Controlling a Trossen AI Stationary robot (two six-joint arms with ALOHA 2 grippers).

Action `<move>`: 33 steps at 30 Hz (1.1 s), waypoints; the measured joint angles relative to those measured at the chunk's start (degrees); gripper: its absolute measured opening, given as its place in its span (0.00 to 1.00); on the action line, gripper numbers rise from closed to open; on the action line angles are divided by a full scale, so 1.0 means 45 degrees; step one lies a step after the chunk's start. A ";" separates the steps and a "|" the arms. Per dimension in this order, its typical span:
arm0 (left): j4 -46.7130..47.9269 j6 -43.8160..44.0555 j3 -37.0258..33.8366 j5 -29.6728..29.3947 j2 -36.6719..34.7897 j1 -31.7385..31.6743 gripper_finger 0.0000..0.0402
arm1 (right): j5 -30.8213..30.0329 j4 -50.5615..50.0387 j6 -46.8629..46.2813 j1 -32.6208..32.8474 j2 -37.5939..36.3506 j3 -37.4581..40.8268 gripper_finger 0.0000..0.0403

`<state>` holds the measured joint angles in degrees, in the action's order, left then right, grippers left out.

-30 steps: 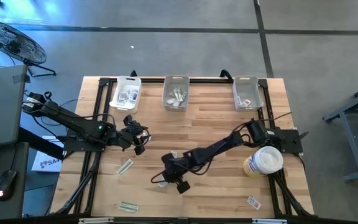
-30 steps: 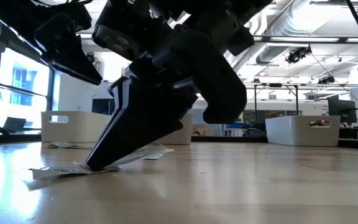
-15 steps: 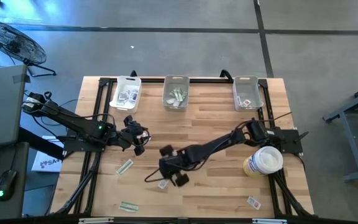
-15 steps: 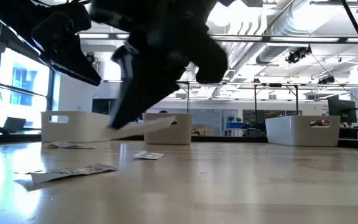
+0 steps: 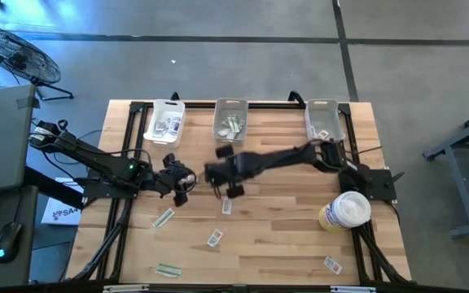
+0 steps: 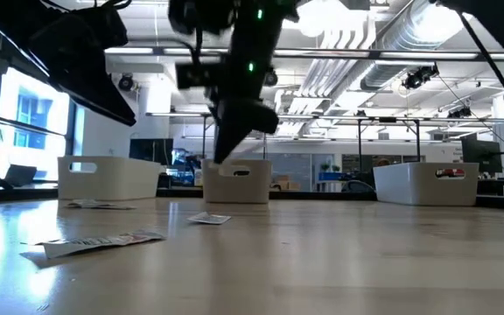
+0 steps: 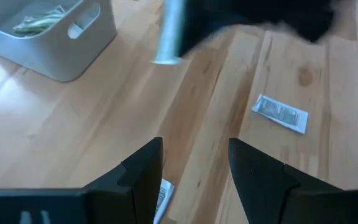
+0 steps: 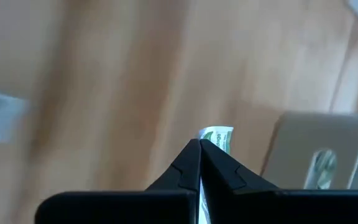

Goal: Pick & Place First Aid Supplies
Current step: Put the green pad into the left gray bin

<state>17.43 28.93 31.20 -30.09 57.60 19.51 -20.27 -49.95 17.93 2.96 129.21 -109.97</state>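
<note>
My right gripper (image 5: 218, 174) hovers above mid-table, near the middle bin (image 5: 230, 120), shut on a pale green strip (image 8: 217, 138). In the left wrist view the same strip (image 7: 168, 34) shows under the blurred right gripper. My left gripper (image 5: 178, 181) waits open above the table's left half, its fingers (image 7: 143, 169) over bare wood. Loose packets lie flat on the table: a green strip (image 5: 164, 217), white packets (image 5: 225, 207), (image 5: 213, 238), another strip (image 5: 168, 269) and a packet (image 5: 332, 263) near the front edge. My right gripper pinches the pale green strip between its two shut fingers (image 8: 185, 163), at one end of it. The free end (image 8: 219, 134) sticks out past the fingertips. The strip is lifted clear of the table.
Three clear bins stand along the far edge: left (image 5: 167, 122), middle, and right (image 5: 324, 120), each holding some packets. A white-and-yellow tub (image 5: 346, 210) stands by the right edge. The low view shows a long strip (image 6: 94, 243) and a small packet (image 6: 208, 218) lying on the wood.
My right gripper was down on the table near the front middle. It rose with the green strip and swung toward the far edge, closer to the middle bin. The strip is now lifted clear; a white packet stays where the gripper was.
</note>
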 joint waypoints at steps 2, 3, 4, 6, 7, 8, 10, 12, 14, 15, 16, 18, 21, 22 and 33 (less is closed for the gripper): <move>0.0097 0.0002 0.0000 0.0086 0.0000 0.0000 0.45 | 0.0193 0.0304 -0.0147 -0.0567 0.0000 0.0287 0.00; 0.0188 0.0005 0.0000 0.0104 0.0000 0.0000 0.45 | 0.0183 0.0394 -0.0253 -0.0784 0.0000 0.0328 0.00; 0.0265 0.0007 0.0000 0.0104 0.0000 0.0000 0.45 | 0.0142 0.0411 -0.0338 -0.0979 -0.0006 0.0334 0.00; 0.0407 0.0084 0.0005 0.0106 0.0000 0.0000 0.45 | 0.0082 0.0428 -0.0477 -0.1270 -0.0169 0.0308 0.00; 0.0580 0.0186 0.0005 0.0117 0.0000 0.0000 0.45 | 0.0092 0.0460 -0.0523 -0.1374 -0.0320 0.0271 0.00; 0.0738 0.0299 0.0005 0.0095 0.0000 0.0000 0.45 | 0.0102 0.0567 -0.0543 -0.1437 -0.0548 0.0241 0.00; 0.0887 0.0490 0.0005 0.0037 0.0000 0.0000 0.45 | 0.0191 0.0824 -0.0488 -0.1509 -0.1048 0.0216 0.00; 0.0939 0.0586 0.0005 0.0014 0.0000 0.0000 0.45 | 0.0417 0.1091 -0.0432 -0.1509 -0.1606 0.0213 0.00; 0.0914 0.0631 0.0005 0.0011 0.0000 0.0000 0.45 | 0.0578 0.1511 -0.0417 -0.1608 -0.2099 0.0213 0.00; 0.0914 0.0636 0.0005 0.0006 0.0000 0.0000 0.45 | 0.0688 0.1782 -0.0415 -0.1687 -0.2316 0.0213 0.00; 0.0862 0.0636 0.0005 0.0005 0.0000 0.0000 0.45 | 0.0764 0.2073 -0.0402 -0.1800 -0.2516 0.0213 0.00; 0.0671 0.0636 0.0005 0.0007 0.0000 0.0000 0.45 | 0.1086 0.2832 -0.0283 -0.2123 -0.2724 0.0198 0.00; 0.0552 0.0636 0.0005 0.0002 0.0000 0.0000 0.45 | 0.1865 0.4029 -0.0243 -0.2693 -0.2750 0.0225 0.00; 0.0534 0.0636 0.0005 0.0002 0.0000 0.0000 0.45 | 0.2206 0.4533 -0.0233 -0.2912 -0.2731 0.0352 0.00; 0.0582 0.0578 0.0005 0.0006 0.0000 0.0000 0.45 | 0.4461 0.8070 -0.2548 -0.5211 -0.2637 0.3997 0.00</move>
<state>20.05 31.53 31.22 -30.06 57.60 19.51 -0.19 -13.64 6.47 -20.49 117.34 -91.98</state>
